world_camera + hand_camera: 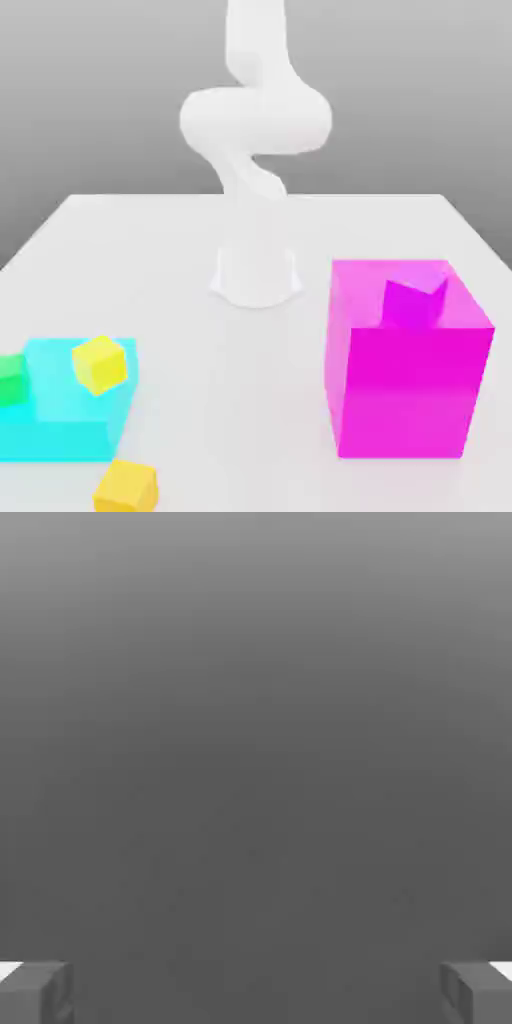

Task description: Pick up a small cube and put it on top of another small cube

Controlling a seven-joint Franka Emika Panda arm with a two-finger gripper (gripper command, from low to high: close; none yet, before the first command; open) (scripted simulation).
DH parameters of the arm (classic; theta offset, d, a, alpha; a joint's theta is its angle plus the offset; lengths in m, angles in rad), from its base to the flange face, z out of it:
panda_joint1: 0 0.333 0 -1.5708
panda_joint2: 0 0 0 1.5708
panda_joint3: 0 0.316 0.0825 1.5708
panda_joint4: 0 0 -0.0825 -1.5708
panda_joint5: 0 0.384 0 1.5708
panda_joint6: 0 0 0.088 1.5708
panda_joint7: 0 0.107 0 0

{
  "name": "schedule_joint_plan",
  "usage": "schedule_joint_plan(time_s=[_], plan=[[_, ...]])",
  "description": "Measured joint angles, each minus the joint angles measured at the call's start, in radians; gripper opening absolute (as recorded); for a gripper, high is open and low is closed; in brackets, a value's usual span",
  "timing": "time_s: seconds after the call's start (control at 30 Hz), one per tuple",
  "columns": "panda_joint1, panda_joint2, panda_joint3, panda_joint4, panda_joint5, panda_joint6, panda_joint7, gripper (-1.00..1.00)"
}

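Observation:
A small yellow cube rests tilted on a flat cyan block at the exterior view's left. A small green cube sits at that block's left edge. A small orange-yellow cube lies on the table in front of the cyan block. A small magenta cube sits on top of a large magenta box at the exterior view's right. In the hand view my gripper is open, its grey fingertips far apart, with nothing between them and plain grey background behind.
The white arm's base stands at the middle of the white table, and the arm rises and curls upward out of the picture. The table's far edge runs behind the base.

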Motion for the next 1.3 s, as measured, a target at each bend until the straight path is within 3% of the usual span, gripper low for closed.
schedule_joint_plan(time_s=[0.6, 0.93, 1.07, 1.1, 1.3], plan=[[-0.032, 0.659, -0.133, -0.03, 0.09, 0.213, -0.103, 0.0], [-0.095, 1.019, -0.153, -0.044, 0.121, 0.338, -0.147, 0.0], [-0.131, 1.164, -0.115, -0.019, 0.158, 0.442, -0.176, 0.0], [-0.137, 1.188, -0.107, -0.014, 0.165, 0.461, -0.182, -1.0], [-0.141, 1.2, -0.103, -0.012, 0.168, 0.47, -0.183, -1.0]])
